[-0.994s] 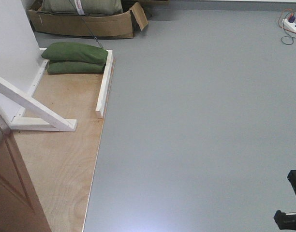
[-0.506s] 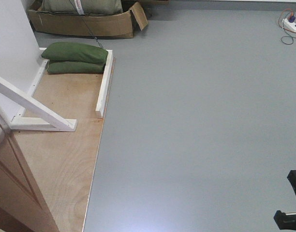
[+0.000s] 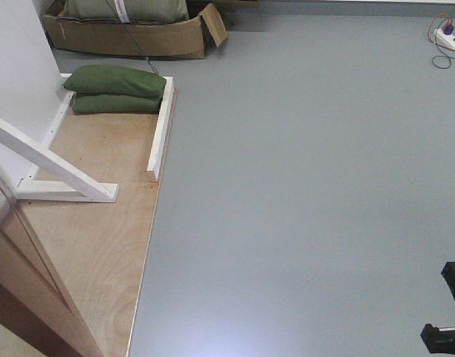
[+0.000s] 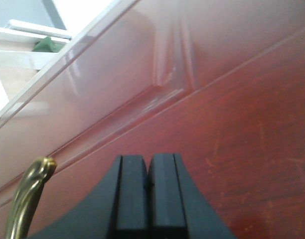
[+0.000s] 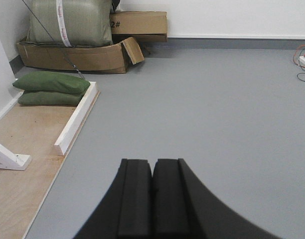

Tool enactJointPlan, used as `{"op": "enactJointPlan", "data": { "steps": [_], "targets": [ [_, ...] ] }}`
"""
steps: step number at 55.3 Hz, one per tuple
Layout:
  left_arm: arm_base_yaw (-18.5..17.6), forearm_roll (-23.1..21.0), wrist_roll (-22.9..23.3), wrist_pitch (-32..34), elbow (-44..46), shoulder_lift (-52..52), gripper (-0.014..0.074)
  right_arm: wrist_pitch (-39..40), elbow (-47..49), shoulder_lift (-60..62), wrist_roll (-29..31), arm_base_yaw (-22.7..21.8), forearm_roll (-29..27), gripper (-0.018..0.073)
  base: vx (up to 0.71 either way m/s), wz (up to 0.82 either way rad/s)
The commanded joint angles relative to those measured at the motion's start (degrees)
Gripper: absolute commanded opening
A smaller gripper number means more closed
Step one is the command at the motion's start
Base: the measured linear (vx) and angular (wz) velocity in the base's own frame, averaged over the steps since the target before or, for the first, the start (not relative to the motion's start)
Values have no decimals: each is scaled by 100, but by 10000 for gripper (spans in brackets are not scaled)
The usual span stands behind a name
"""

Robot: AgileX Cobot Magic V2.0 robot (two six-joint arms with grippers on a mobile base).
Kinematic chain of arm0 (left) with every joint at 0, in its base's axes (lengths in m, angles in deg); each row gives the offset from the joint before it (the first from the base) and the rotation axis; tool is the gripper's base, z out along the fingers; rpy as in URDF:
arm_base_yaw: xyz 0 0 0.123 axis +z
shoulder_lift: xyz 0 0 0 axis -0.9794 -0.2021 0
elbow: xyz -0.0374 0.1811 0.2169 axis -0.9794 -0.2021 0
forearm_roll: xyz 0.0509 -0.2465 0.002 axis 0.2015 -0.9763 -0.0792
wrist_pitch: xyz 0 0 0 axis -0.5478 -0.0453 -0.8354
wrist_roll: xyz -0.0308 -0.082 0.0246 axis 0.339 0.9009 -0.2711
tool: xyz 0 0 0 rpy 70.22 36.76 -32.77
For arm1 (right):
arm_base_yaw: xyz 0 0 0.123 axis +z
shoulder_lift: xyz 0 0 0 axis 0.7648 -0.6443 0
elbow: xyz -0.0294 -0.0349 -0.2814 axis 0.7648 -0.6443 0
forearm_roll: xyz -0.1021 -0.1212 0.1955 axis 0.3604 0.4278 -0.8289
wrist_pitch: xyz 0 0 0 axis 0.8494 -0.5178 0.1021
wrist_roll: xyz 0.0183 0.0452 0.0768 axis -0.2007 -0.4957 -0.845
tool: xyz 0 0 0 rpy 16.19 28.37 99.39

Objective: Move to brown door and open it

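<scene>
Left wrist-mounted: left gripper [image 4: 148, 191] fingers together, facing brown door [image 4: 232, 114] up close, brass handle [image 4: 28, 194] just left of them | right wrist-mounted: right gripper [image 5: 152, 194] fingers together over grey floor [image 5: 217, 99], well apart from door | front-facing: door at lower-left edge.

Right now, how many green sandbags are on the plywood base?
2. The upper sandbag lies on the lower sandbag at the plywood base's far end, against the white rail. More could be hidden behind the white panel.
</scene>
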Motion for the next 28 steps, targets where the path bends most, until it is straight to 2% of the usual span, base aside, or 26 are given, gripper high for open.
{"op": "enactJointPlan", "data": {
  "steps": [1,15,19,21,28],
  "targets": [
    [-203,24,-293,638,126,-21,136,418,-25,32,37,13,19,0,0,0],
    [-671,24,-838,1005,126,-86,136,404,-25,32,37,13,19,0,0,0],
    [-815,33,-1035,1123,126,-151,136,404,-25,32,37,13,19,0,0,0],
    [-1021,33,-1322,1245,126,-277,136,404,-25,32,37,13,19,0,0,0],
    [-1218,41,-1580,1492,126,-467,136,404,-25,32,37,13,19,0,0,0]
  ]
}}
